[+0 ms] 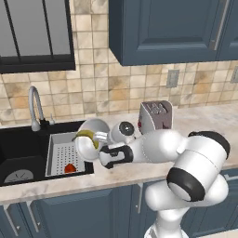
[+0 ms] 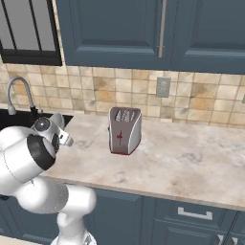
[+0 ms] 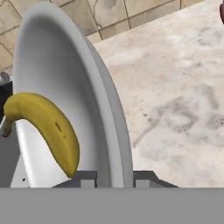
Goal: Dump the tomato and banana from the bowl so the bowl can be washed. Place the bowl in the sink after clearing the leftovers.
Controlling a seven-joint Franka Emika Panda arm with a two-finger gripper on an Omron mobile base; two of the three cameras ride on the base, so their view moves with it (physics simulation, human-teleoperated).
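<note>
One bowl point(image 1: 88, 139) tipped, rim clamped by tool point(image 3: 113, 177), one banana point(image 3: 50, 129) inside, one tomato point(image 1: 69, 168) in tray point(image 1: 58, 158)

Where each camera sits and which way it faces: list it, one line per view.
Left base view: behind the arm's left, looking down at the sink, grey tray holding the tomato, and the tipped bowl; arm at lower right.
Right base view: behind its right, facing the toaster; arm at lower left.
Hand view: on the hand, along the gripper clamping the bowl's rim, banana inside.
Shared: both base views show the toaster and tap.
</note>
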